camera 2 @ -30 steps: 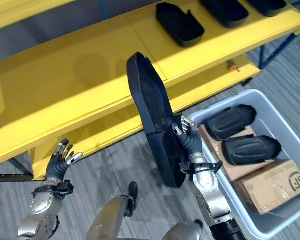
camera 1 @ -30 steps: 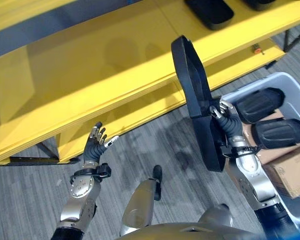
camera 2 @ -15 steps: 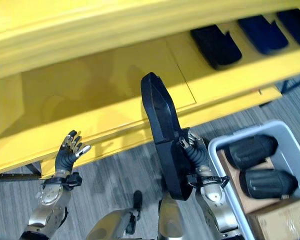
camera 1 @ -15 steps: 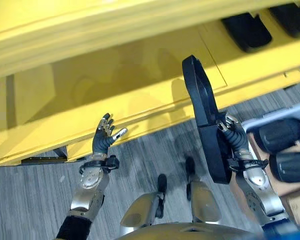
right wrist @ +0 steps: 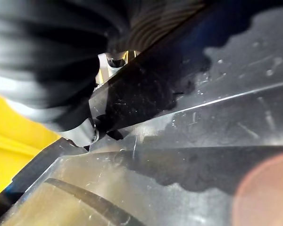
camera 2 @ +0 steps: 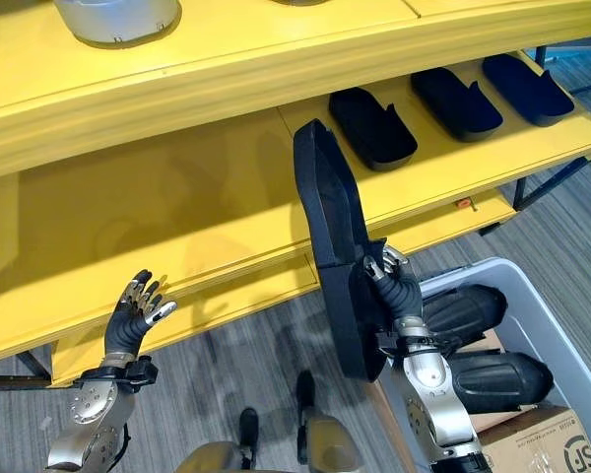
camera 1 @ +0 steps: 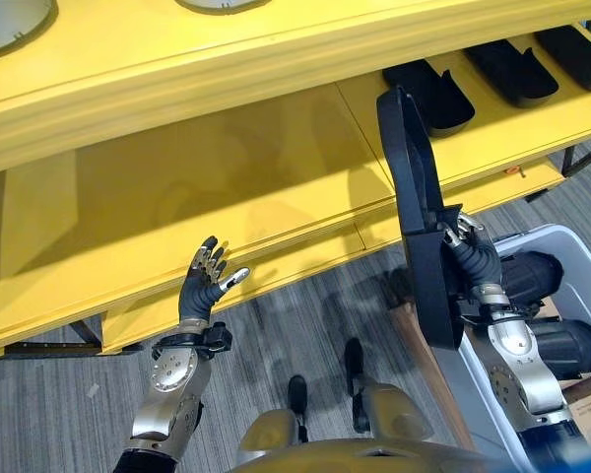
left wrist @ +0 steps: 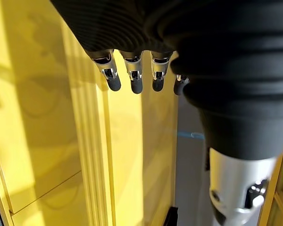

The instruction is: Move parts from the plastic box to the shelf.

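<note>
**Black part held upright before the shelf**

The right robot hand (camera 2: 399, 293) is clenched round a long black moulded plastic part (camera 2: 333, 236), held upright before the yellow metal shelf (camera 2: 207, 207). The left robot hand (camera 1: 202, 286) is released, fingers spread. The grey plastic box (camera 2: 532, 325) is cut off.

i see a floor (camera 2: 227, 370) of grey, streaky carpet running under a long yellow rack (camera 2: 177, 212) that crosses my view. its boards are bright yellow and glossy, catching soft light from above, with darker shadow under the upper board. dark metal legs (camera 2: 547, 175) hold the rack up at the right. a round grey metal dish (camera 2: 116, 17) sits on the top board.
</note>
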